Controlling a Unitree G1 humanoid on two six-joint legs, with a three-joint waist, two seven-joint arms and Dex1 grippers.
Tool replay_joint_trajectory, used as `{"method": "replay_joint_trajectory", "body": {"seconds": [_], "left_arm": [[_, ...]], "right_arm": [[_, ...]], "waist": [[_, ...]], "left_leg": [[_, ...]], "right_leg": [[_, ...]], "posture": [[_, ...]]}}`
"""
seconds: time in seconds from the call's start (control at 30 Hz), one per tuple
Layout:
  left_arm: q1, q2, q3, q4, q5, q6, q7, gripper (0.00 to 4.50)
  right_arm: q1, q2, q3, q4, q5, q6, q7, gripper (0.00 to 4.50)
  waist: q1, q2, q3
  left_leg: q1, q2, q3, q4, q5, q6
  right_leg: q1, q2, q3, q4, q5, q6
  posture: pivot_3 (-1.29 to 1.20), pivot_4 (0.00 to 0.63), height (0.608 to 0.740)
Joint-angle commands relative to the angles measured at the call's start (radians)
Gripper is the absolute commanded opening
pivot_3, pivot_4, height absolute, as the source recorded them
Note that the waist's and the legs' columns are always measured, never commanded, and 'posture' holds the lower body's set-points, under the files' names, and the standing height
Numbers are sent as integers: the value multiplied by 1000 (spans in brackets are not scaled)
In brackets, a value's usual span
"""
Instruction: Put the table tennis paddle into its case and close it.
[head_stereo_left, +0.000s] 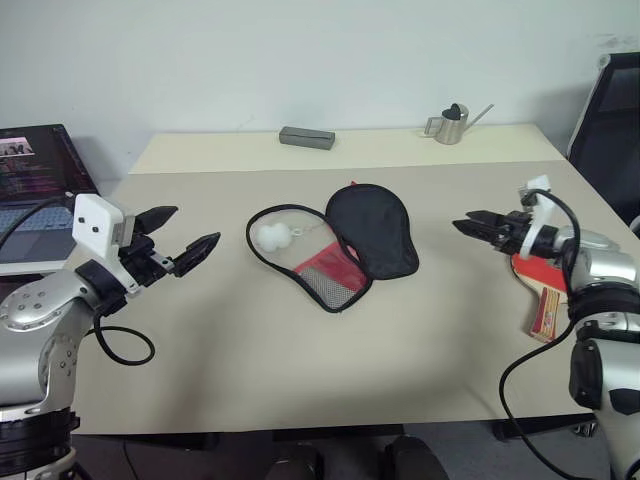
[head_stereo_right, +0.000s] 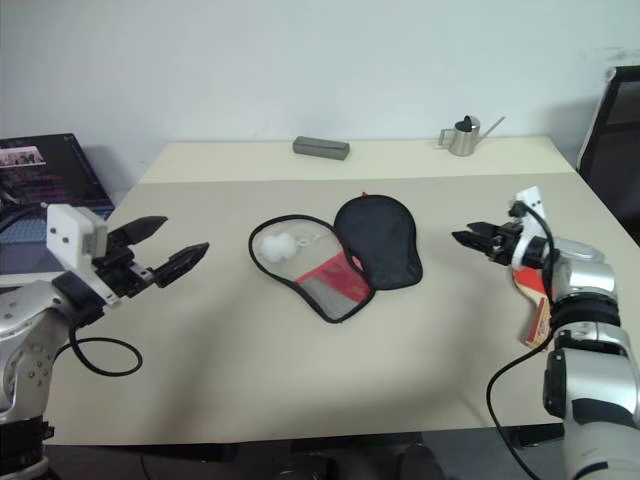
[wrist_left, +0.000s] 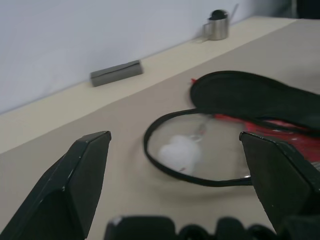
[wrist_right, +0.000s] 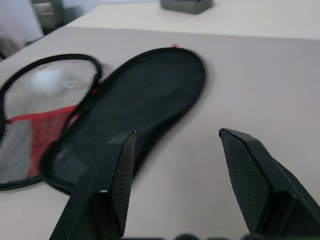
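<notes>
On the desk (head_stereo_left: 300, 400) in front of me the case (head_stereo_left: 335, 245) lies unzipped and spread open near the middle; its black half (head_stereo_left: 375, 230) is folded out toward my right, its other half lies flat toward my left, showing a red panel with black mesh (head_stereo_left: 325, 278) and a clear round part ringed by the black zip edge; a white pom-pom (head_stereo_left: 270, 236) rests on that clear part, inside the ring. I see the paddle (head_stereo_left: 540, 295) at the right edge of the desk, well apart from the case, mostly hidden behind my right arm; a slice of its red face and the light-wood handle with a red stripe show beside the wrist. My left tool (head_stereo_left: 178, 235) hangs above the desk to the left of the case, its jaws spread wide and holding nothing; through its wrist view the pom-pom and zip ring sit between the two fingers (wrist_left: 75, 185). My right tool (head_stereo_left: 468, 221) hovers to the right of the black half, pointing toward it, jaws partly apart and empty; its fingers (wrist_right: 245, 170) frame bare desk beside the black half. At the far side of the desk I see a grey bar (head_stereo_left: 306, 137) and a small metal watering can (head_stereo_left: 452, 123); a laptop (head_stereo_left: 35, 190) sits off to my left.
</notes>
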Motion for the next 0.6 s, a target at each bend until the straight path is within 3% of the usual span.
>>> {"method": "replay_joint_trajectory", "body": {"seconds": [0.03,0.6], "left_arm": [[-47,30,-9,15,-33,14,-41,4500],[-176,112,-136,106,-76,84,-278,4500]], "right_arm": [[-3,40,17,-86,23,30,-40,2917],[-108,182,137,170,-98,-94,-206,2917]], "waist": [[-1,0,0],[-16,0,0]], "left_leg": [[0,0,0,0,0,0],[0,0,0,0,0,-1]], "right_leg": [[0,0,0,0,0,0],[-1,1,0,1,0,0]], "posture": [[0,150,740],[0,150,740]]}}
